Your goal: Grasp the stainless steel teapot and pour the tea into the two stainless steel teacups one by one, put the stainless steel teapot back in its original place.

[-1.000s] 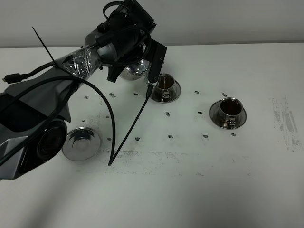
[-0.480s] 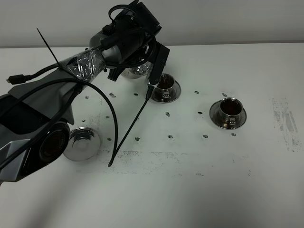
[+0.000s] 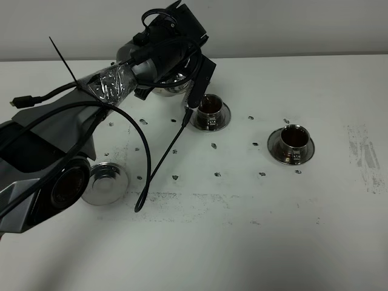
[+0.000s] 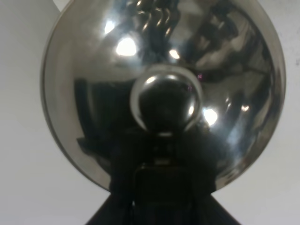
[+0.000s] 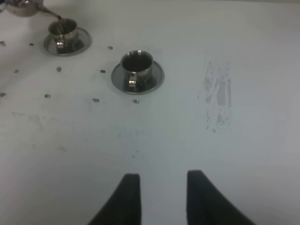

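A: Hand first. Left gripper (image 4: 161,187)?
B: Clamped on the teapot (image 3: 171,88), handle side. The wrist view is all lid and knob (image 4: 165,104). The pot's held up near the table's (image 3: 273,242) far edge, left of middle, tipped toward the first cup (image 3: 210,113) just beside it.
A: Spout?
B: In the right wrist view the tip sits at that cup's rim. Can't tell if anything's flowing. Tea (image 3: 210,105) shows dark in it, and in the second cup (image 3: 292,144) too, further toward the right edge.
A: So the step?
B: Late in the pouring, I'd say, since both cups have tea. Level the pot slowly with the tip over the mouth until the drips stop, then lift clear before swinging. The spout's thin and the saucer's close, so it's easy to knock. Then go over to the disc (image 3: 104,182) by the left edge and set the pot flat inside its rim.
A: Right gripper (image 5: 163,182)?
B: Fingers apart, nothing between them, above the table, well apart from both cups.
A: Any text?
B: None readable. Small dark mark on each cup's front, too small to read. Silver tape (image 3: 106,82) on the left arm, blank. Dark specks (image 3: 216,174) on the table, not writing.
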